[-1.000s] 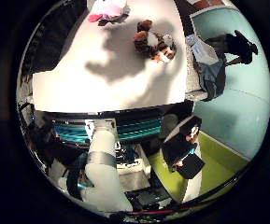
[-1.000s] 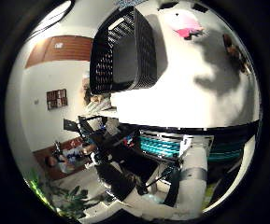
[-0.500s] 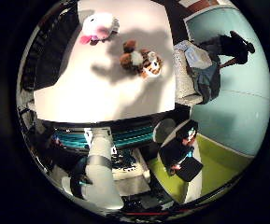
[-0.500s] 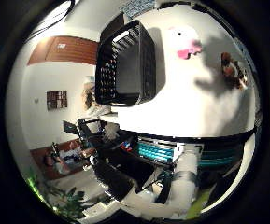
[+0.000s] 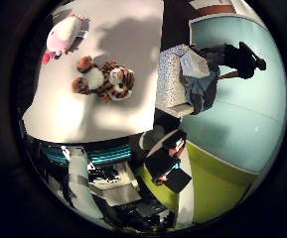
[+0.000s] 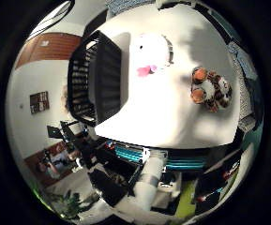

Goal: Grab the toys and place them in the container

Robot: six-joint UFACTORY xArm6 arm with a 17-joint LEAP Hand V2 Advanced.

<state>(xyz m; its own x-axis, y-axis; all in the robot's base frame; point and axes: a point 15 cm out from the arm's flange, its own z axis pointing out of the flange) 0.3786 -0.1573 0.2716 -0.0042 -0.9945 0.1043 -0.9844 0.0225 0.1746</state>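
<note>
Approach step, as I judge it: the tiger toy (image 5: 105, 82) and pink-and-white plush (image 6: 150, 52) lie on the white table (image 6: 172, 117), both outside the black crate (image 6: 95, 77). Next comes descending onto one toy. The hand's fingers are unseen, so its state cannot be told.

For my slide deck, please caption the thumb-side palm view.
Tiger plush and white plush lie on the white table beside the black basket.

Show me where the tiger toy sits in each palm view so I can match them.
Little finger side view: tiger toy lies on the white table, beside the pink and white plush.
Thumb side view: on the table, farther from the black container.
Shared landmark: the plush.
</note>
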